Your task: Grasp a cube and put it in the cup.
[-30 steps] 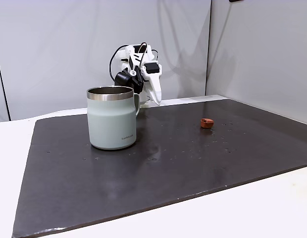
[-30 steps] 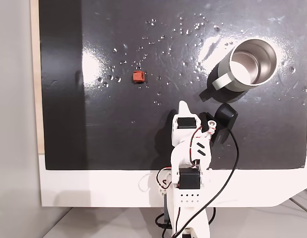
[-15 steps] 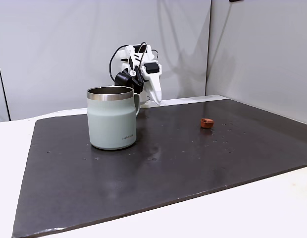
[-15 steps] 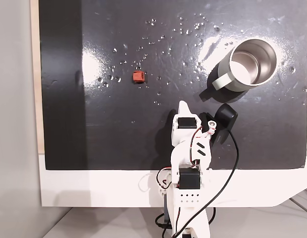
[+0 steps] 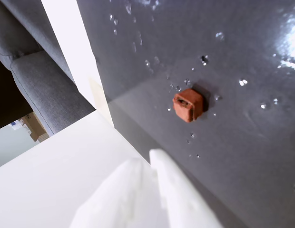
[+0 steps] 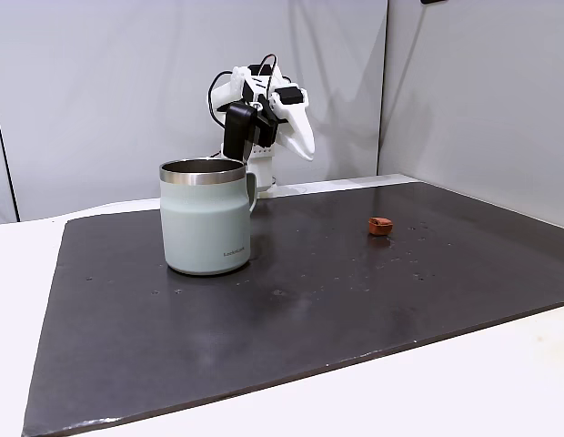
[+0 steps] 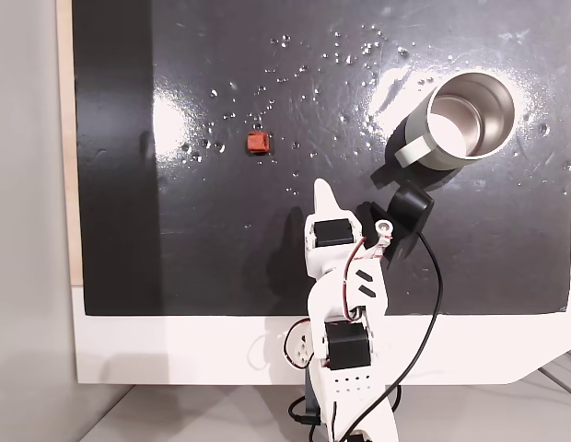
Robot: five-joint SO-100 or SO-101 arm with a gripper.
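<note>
The job has hardly begun: the cube (image 7: 258, 143) sits alone on the bench (image 6: 428, 300), far from the cup (image 6: 206, 218), and the closed, empty pincer (image 5: 154, 159) hangs above it.

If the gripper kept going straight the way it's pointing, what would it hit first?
Probably the cube: the gripper aims roughly at it, with bare mat between. Depth is unclear, so it may meet the mat first.

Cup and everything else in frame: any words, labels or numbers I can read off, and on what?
Cup: small dark lettering near its base, in a fixed view, too small to read.
Cube: no markings legible.
Mat: no text.
</note>
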